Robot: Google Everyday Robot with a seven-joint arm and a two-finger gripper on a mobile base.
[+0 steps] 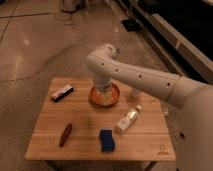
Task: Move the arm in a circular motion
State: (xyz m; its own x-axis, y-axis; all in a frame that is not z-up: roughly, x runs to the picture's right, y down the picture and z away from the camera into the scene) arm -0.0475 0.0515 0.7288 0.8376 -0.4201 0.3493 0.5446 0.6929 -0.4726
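The arm (135, 76) is large and white, with thick tubular segments and dark screw dots. It reaches in from the right edge, bends at a rounded joint (101, 58) and drops towards the back middle of the wooden table (82, 116). My gripper (103, 93) hangs at its lower end, over the orange bowl (114, 98).
A clear bottle (128, 119) lies right of centre. A blue block (106, 140) sits near the front edge and a reddish-brown item (65, 134) at front left. A wrapped bar (62, 93) lies at back left. A white cup (135, 93) shows partly behind the arm.
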